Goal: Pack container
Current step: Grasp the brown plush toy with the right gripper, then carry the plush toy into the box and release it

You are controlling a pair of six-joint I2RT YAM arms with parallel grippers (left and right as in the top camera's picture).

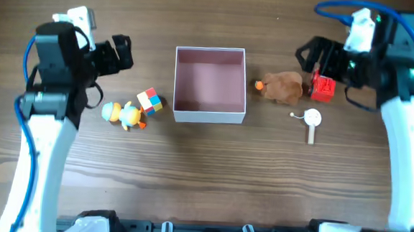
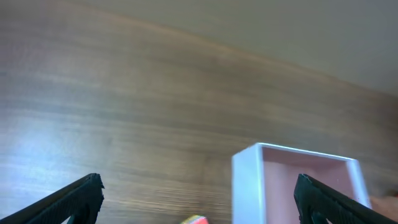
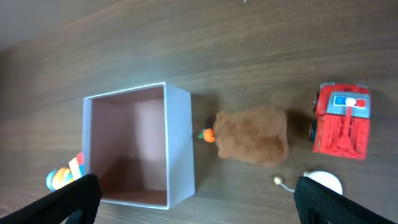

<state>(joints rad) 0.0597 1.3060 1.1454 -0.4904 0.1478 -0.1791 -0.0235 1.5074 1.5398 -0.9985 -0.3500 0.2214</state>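
The container (image 1: 208,116) sits mid-counter, open side up, and its pink floor is bare, so I judge that packing has not started. It looks placed between the arms on purpose, so either one can drop things in without crossing over.

The toys are split around the container. On its left-arm side a yellow duck (image 1: 124,114) lies touching a multicoloured cube (image 1: 149,101), and the cube is just beside the container's near corner. On its right-arm side a brown plush (image 1: 282,86) lies close to the wall, with its orange tip nearly against it. A red toy truck (image 1: 322,87) is just beyond the plush, and a white disc on a stick (image 1: 312,119) is a little nearer to me than those two.

The left tool (image 1: 128,53) has its fingers spread wide and holds nothing. That arm is folded high, farther from me than the duck and cube, and its wrist camera looks across the counter at the container's wall.

The right tool (image 1: 302,55) is also wide open and empty. It is raised above the plush and truck, wrist tilted down toward the container. From there I'd judge the plush the easiest first pick: soft, near the rim, and between the spread fingers in the wrist view.
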